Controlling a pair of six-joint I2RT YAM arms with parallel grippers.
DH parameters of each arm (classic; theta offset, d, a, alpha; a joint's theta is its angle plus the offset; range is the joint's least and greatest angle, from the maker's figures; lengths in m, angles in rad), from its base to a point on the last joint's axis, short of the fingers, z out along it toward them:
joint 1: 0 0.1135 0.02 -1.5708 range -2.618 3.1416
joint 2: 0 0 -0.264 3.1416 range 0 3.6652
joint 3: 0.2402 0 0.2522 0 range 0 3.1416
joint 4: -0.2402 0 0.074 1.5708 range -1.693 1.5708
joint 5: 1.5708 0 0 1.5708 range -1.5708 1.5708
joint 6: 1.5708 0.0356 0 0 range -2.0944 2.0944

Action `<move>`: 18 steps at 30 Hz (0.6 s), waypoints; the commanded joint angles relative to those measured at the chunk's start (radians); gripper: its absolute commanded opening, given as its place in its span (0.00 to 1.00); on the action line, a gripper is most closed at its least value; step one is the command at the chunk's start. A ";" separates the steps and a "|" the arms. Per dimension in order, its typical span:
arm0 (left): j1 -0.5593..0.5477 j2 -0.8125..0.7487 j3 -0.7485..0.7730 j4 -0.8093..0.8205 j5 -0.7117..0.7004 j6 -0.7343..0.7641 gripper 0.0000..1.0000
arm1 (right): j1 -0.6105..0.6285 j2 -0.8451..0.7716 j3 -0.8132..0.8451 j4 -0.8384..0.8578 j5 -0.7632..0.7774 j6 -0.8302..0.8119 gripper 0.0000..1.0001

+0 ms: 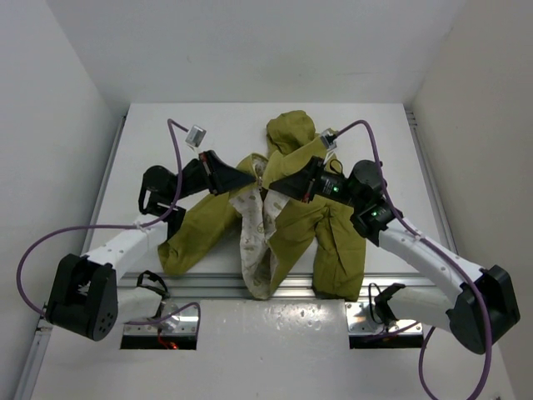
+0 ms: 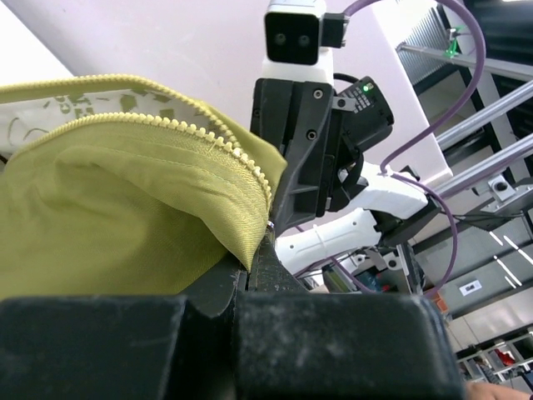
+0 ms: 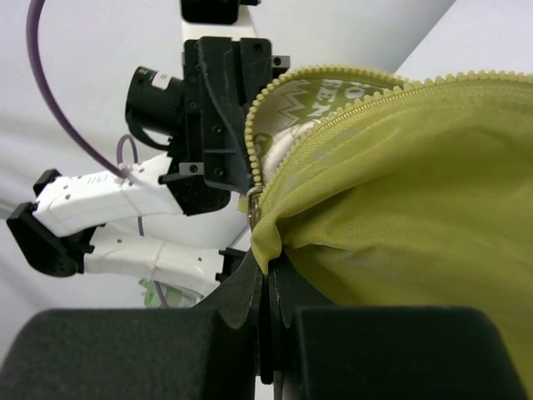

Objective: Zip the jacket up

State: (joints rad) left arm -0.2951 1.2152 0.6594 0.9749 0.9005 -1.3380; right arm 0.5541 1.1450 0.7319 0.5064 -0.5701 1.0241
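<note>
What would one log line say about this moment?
left gripper: shut on jacket | right gripper: shut on jacket | zipper teeth: apart, unzipped | lining: showing

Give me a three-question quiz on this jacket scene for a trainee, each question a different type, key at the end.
1. True or false: the left gripper hangs open, clear of the jacket.
2. In the top view, the hood lies at the jacket's: A) bottom end; B) top end; C) left end.
3. Fill in: between the two olive front edges shows the cream ___.
Key: 1 false, it is shut on the jacket's zipper edge; 2 B; 3 lining.
</note>
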 commanded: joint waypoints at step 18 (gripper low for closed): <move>-0.003 0.009 0.086 0.002 0.020 0.091 0.00 | 0.050 -0.013 0.011 0.035 -0.244 -0.179 0.00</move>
State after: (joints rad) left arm -0.3027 1.2201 0.6834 0.9321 0.9733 -1.2778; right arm 0.5827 1.1435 0.7231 0.5369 -0.6941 0.9073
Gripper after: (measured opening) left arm 0.009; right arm 0.009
